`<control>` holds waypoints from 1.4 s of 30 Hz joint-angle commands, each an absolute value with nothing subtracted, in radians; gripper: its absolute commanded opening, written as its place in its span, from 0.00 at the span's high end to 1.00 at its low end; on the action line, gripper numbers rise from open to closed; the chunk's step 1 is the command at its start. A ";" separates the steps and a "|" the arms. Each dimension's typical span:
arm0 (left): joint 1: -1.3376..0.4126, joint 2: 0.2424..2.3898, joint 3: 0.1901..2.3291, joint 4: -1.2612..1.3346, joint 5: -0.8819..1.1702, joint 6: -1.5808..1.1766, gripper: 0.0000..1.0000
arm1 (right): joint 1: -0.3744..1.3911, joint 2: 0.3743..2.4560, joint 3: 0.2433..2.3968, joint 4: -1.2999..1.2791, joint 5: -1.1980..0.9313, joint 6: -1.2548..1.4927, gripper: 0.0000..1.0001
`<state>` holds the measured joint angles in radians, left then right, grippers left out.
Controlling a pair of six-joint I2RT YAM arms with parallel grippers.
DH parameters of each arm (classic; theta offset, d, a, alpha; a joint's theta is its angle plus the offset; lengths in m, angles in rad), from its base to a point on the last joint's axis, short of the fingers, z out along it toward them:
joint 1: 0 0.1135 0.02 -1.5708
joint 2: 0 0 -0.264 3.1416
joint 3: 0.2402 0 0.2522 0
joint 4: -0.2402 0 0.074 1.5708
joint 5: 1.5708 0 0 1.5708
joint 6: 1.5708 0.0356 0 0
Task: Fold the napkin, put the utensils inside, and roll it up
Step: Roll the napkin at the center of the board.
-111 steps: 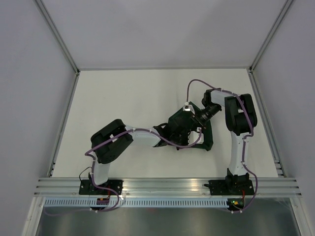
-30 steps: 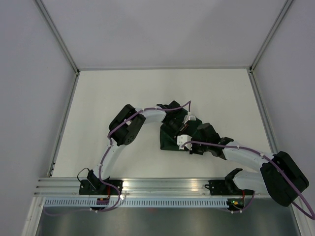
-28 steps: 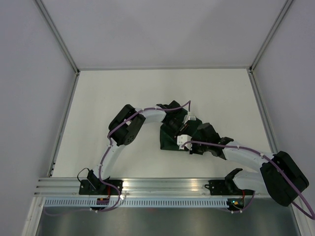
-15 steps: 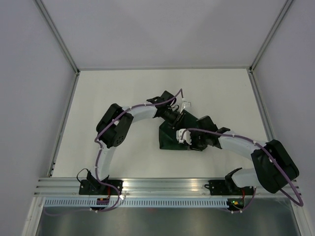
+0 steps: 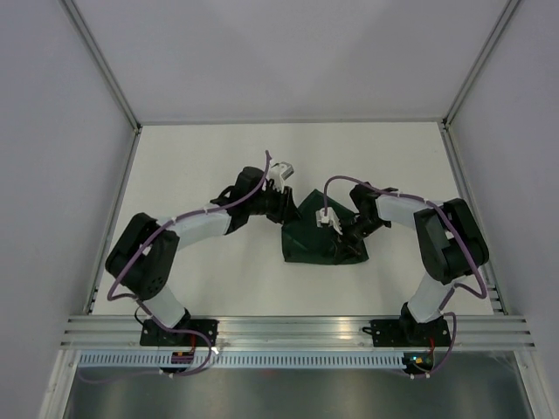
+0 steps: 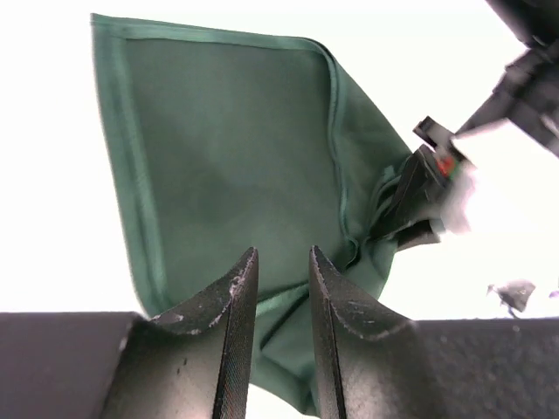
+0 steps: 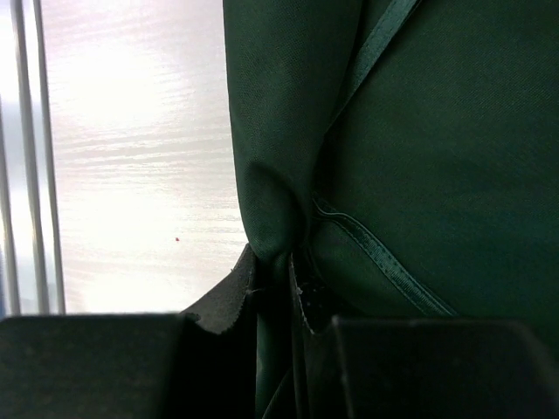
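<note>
Right wrist: napkin (image 7: 437, 157) in end effector (image 7: 273, 272)

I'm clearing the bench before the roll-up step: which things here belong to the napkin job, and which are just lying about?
Job: napkin, pinched by right gripper; left gripper, open beside it; fork not in sight.
Just there: table, near rail, purple cables.

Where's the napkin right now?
In the top view, the napkin lies on the table just right of centre, its near edge pinched by the right gripper.
</note>
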<state>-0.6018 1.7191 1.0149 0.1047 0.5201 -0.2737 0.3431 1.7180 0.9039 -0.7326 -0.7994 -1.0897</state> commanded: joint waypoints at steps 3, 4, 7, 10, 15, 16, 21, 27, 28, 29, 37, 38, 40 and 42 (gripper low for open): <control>-0.638 1.542 0.827 0.382 0.312 -0.281 0.65 | 0.319 1.876 0.960 -0.890 -0.761 -1.160 0.95; -0.670 1.530 0.812 0.387 0.289 -0.259 0.65 | 0.319 1.890 0.972 -0.890 -0.756 -1.154 0.95; -0.766 1.496 0.775 0.382 0.171 -0.131 0.64 | 0.319 1.934 1.008 -0.879 -0.733 -1.108 0.95; -0.857 1.485 0.750 0.394 0.063 -0.020 0.62 | 0.319 1.959 1.038 -0.891 -0.716 -1.080 0.95; -0.983 1.485 0.700 0.465 -0.080 0.164 0.61 | 0.318 2.003 1.092 -0.925 -0.700 -1.054 0.95; -1.006 1.497 0.698 0.468 -0.090 0.178 0.60 | 0.316 2.017 1.097 -0.928 -0.699 -1.049 0.95; -1.086 1.542 0.689 0.489 -0.127 0.313 0.57 | 0.311 2.052 1.121 -0.943 -0.699 -1.045 0.95; -1.187 1.652 0.707 0.515 -0.156 0.451 0.55 | 0.310 2.091 1.149 -0.957 -0.699 -1.037 0.95; -1.206 1.667 0.713 0.509 -0.155 0.462 0.55 | 0.308 2.097 1.152 -0.960 -0.703 -1.037 0.95; -1.212 1.681 0.725 0.505 -0.149 0.478 0.55 | 0.307 2.102 1.158 -0.968 -0.704 -1.038 0.95; -1.235 1.782 0.755 0.554 -0.159 0.548 0.52 | 0.301 2.111 1.167 -0.977 -0.712 -1.040 0.95; -1.235 1.787 0.761 0.555 -0.161 0.558 0.51 | 0.299 2.111 1.169 -0.979 -0.712 -1.040 0.95; -1.238 1.799 0.765 0.564 -0.169 0.571 0.51 | 0.299 2.114 1.172 -0.979 -0.712 -1.040 0.95; -1.246 1.805 0.767 0.587 -0.192 0.595 0.51 | 0.299 2.117 1.177 -0.985 -0.712 -1.040 0.95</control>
<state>-1.2358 1.7794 0.7380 0.5167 -0.1619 0.5137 0.2932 2.0609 1.1824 -1.1114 -0.8932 -0.9787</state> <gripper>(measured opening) 0.486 0.187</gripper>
